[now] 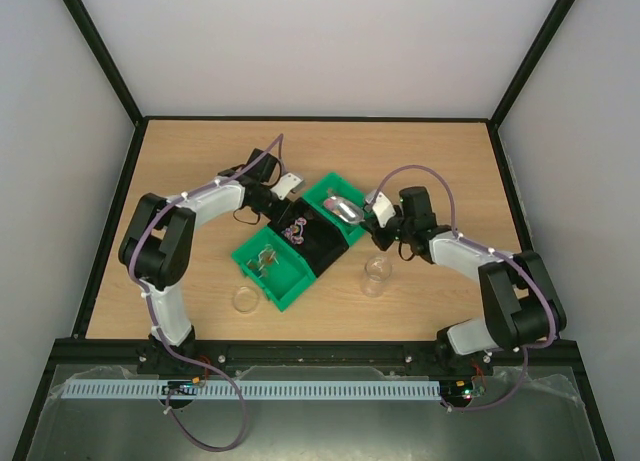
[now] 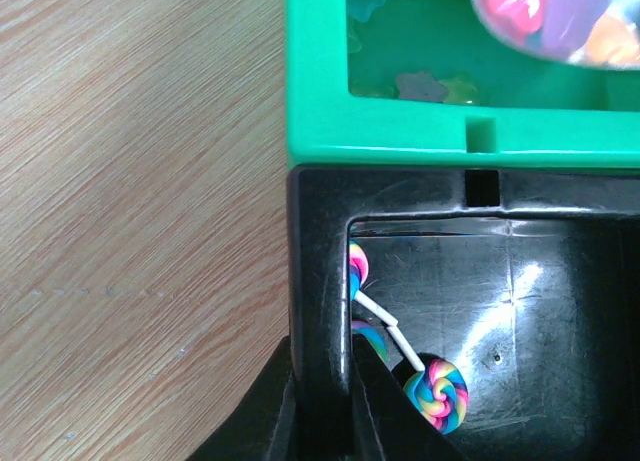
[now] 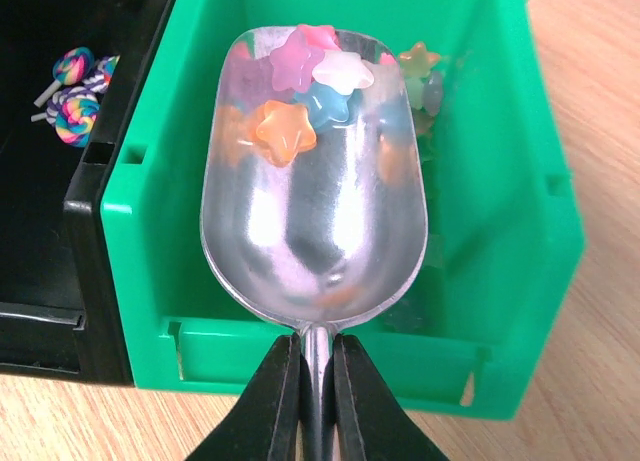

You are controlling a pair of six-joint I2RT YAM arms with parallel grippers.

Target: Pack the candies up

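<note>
Small star-shaped candies [image 3: 300, 91], pink, orange, white and blue, lie in the bowl of a metal scoop [image 3: 315, 231]. My right gripper [image 3: 317, 346] is shut on the scoop's handle and holds it level over the far green bin [image 3: 500, 231], where more candies lie. The top view shows the scoop [image 1: 343, 209] and right gripper [image 1: 368, 211]. My left gripper [image 2: 320, 356] is shut on the left wall of the black bin [image 2: 320, 241], also seen from above [image 1: 280, 203]. The loaded scoop [image 2: 560, 21] shows at the left wrist view's top right.
Swirl lollipops [image 2: 440, 393] lie in the black bin [image 1: 312, 239]. A second green bin [image 1: 270, 269] with small items joins its near-left side. A clear glass jar [image 1: 377, 276] stands near the right arm. A round clear piece [image 1: 246, 299] lies at the near left.
</note>
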